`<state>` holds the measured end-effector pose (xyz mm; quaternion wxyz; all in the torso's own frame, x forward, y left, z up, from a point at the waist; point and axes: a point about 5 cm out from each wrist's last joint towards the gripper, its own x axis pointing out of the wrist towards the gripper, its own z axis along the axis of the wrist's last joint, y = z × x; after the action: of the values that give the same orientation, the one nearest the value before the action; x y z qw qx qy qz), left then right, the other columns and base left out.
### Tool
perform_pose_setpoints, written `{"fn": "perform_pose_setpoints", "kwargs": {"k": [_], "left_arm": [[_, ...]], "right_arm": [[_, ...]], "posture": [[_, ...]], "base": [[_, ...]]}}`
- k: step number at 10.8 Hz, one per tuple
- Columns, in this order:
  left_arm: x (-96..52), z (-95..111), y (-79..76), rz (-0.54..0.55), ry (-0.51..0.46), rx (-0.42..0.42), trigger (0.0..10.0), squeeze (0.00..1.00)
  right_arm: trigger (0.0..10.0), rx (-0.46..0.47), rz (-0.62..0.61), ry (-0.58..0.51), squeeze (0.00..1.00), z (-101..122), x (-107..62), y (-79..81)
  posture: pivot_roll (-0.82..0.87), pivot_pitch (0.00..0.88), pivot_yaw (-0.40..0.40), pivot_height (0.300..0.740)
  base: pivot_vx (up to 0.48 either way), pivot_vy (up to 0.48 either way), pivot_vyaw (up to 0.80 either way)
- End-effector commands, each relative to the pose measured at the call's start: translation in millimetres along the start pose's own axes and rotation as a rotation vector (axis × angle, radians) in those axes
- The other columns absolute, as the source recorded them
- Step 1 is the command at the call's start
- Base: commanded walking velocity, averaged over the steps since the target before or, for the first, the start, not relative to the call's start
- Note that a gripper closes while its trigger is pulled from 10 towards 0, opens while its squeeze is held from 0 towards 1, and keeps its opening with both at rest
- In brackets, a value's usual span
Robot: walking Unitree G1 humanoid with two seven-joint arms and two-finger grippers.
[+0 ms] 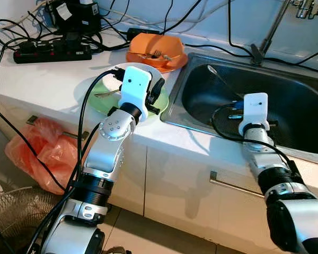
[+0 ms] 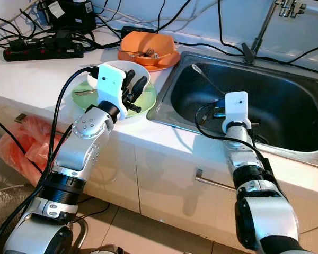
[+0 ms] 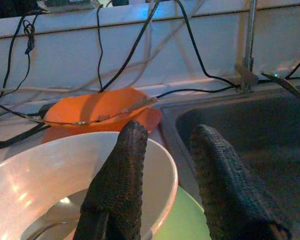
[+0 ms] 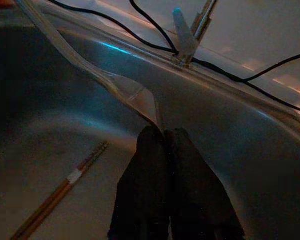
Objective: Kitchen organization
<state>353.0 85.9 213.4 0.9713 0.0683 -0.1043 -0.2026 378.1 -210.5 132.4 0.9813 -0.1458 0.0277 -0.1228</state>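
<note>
With the right gripper [image 4: 162, 137] pinched on the clear spoon [image 4: 90, 67] inside the sink [image 1: 201, 71] and the left gripper's [image 3: 165, 160] fingers wide astride the white bowl's [image 3: 50, 170] rim, close squarely before lifting.

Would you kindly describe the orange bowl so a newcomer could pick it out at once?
Start at the steel sink; on the white counter by its back left corner sits the orange bowl, holding a fork. Unlike the white bowl on the green plate nearer the front, it is bright orange.

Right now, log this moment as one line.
left tool: open, straddling white bowl rim | right tool: shut on spoon, in sink
</note>
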Motion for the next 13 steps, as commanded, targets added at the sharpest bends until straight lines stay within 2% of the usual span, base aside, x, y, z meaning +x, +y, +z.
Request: {"fn": "perform_pose_setpoints", "kwargs": {"k": [1,2,3,4,5,7,8,9,10,11,12,13], "left_arm": [[0.5,-1,-2.5,-0.005,0.001,0.004,10.0,0.0],[0.6,-1,-2.9,-0.005,0.003,0.004,10.0,0.0],[0.7,-1,-2.8,-0.005,0.003,0.004,10.0,0.0],[0.5,-1,-2.2,-0.003,0.003,0.005,10.0,0.0],[0.4,-1,-1.9,-0.001,0.004,0.006,10.0,0.0],[0.6,-1,-2.2,-0.003,0.001,0.006,10.0,0.0],[0.6,-1,-2.6,-0.005,0.0,0.003,10.0,0.0],[0.9,1,-5.3,-0.019,-0.016,-0.118,10.0,0.0],[-0.8,2,-12.9,-0.108,-0.013,-0.174,10.0,0.0],[-2.2,2,-16.0,-0.144,-0.006,-0.168,10.0,0.0],[-6.9,-2,-23.7,-0.243,0.029,-0.082,10.0,0.0],[-9.8,-5,-27.7,-0.3,0.052,-0.04,10.0,0.0]], "right_arm": [[10.0,-0.007,-0.002,0.042,0.29,-9,-0.9,-4.8],[10.0,0.009,0.001,0.047,0.85,-9,-1.0,-3.5],[10.0,0.009,0.007,0.051,0.85,-10,-1.5,-1.7],[10.0,0.01,0.018,0.053,0.69,-10,-2.1,1.5],[10.0,0.01,0.026,0.051,0.0,-10,-2.3,3.3],[10.0,0.016,0.037,0.044,0.0,-8,-2.1,5.6],[10.0,0.019,0.036,0.044,0.45,-8,-2.2,5.7],[10.0,0.021,0.035,0.044,1.0,-8,-2.3,5.9],[10.0,0.021,0.035,0.043,0.68,-8,-2.4,5.8],[10.0,0.02,0.036,0.042,0.0,-8,-2.4,5.9],[10.0,0.022,0.04,0.04,0.0,-8,-2.6,7.0],[10.0,0.023,0.042,0.039,0.0,-7,-2.7,7.7]], "posture": [[0.07,0.04,-0.04,0.74],[0.07,0.044,-0.041,0.74],[0.07,0.045,-0.041,0.74],[0.08,0.046,-0.041,0.74],[0.08,0.046,-0.041,0.74],[0.08,0.043,-0.041,0.74],[0.07,0.044,-0.04,0.74],[0.07,0.043,-0.04,0.74],[0.07,0.044,-0.04,0.74],[0.07,0.045,-0.04,0.74],[0.07,0.046,-0.039,0.74],[0.08,0.046,-0.04,0.74]], "base": [[0.0,0.0,0.0],[0.0,0.0,0.0],[0.0,0.0,0.0],[0.0,0.0,0.0],[0.0,0.0,0.0],[0.0,0.0,0.0],[0.0,0.0,0.0],[0.0,0.0,0.0],[0.0,0.0,0.0],[0.0,0.0,0.0],[0.0,0.0,0.0],[0.0,0.0,0.0]]}}
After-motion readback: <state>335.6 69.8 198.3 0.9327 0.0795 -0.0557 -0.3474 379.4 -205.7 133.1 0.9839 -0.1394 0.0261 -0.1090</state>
